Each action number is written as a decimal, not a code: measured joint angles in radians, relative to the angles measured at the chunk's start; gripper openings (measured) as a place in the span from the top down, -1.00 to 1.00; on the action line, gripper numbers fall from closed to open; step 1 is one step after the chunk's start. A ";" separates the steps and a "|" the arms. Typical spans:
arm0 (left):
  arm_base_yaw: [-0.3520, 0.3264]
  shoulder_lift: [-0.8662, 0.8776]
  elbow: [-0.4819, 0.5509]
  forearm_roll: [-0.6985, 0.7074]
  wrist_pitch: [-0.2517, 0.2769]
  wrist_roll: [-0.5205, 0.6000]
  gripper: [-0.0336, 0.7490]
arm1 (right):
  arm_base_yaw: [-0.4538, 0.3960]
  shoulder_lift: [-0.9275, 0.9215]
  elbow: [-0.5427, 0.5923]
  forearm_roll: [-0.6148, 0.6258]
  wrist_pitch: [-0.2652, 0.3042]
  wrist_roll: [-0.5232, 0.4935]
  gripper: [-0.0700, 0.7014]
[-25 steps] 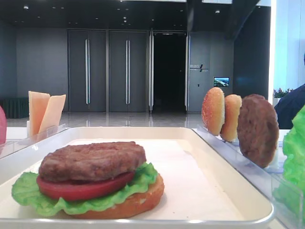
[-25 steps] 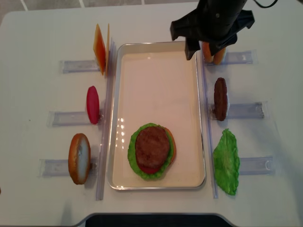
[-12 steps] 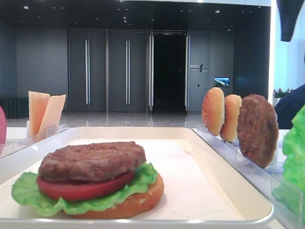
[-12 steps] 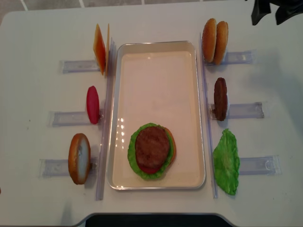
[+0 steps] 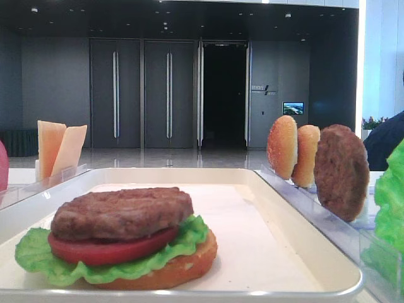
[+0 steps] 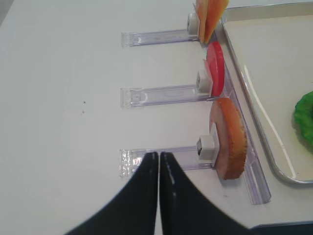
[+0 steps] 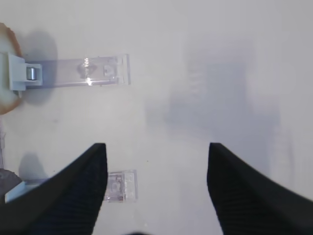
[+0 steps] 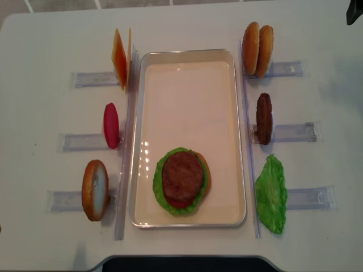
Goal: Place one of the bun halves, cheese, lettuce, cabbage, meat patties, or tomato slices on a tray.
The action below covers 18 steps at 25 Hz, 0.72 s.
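Note:
The cream tray point(image 8: 190, 56) holds a stack at its near end: bun half, lettuce, tomato slice, meat patty point(image 8: 182, 175) on top. Two bun halves point(image 8: 257, 41), one patty point(image 8: 264, 118) and a lettuce leaf point(image 8: 271, 193) stand on racks to the tray's right. Cheese point(image 8: 120, 58), a tomato slice point(image 8: 111, 125) and a bun half point(image 8: 95, 189) stand to its left. My right gripper point(image 7: 156, 147) is open and empty over bare table, far right. My left gripper point(image 6: 158, 154) is shut and empty, well left of the near left bun half point(image 6: 230, 139). Cabbage is out of view.
Clear plastic racks point(image 8: 292, 132) lie along both long sides of the tray, their ends reaching outward. One rack end point(image 7: 120, 186) sits just beside my right gripper's left finger. A black part of the right arm point(image 8: 355, 11) shows at the overhead view's top right corner.
The right arm has swung from above the far right bun halves out to the right, almost leaving the overhead view. The food has not moved.

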<state>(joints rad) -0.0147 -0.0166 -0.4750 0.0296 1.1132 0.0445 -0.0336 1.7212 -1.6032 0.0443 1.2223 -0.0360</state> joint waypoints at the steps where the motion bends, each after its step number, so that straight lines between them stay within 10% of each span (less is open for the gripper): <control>1: 0.000 0.000 0.000 0.000 0.000 0.000 0.91 | 0.000 -0.010 0.005 0.003 0.000 0.000 -0.36; 18: 0.000 0.000 0.000 0.000 0.000 0.000 0.91 | 0.000 -0.571 0.535 0.030 0.002 0.002 -0.36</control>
<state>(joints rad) -0.0147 -0.0166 -0.4750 0.0296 1.1132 0.0445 -0.0336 1.1502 -1.0679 0.0742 1.2243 -0.0343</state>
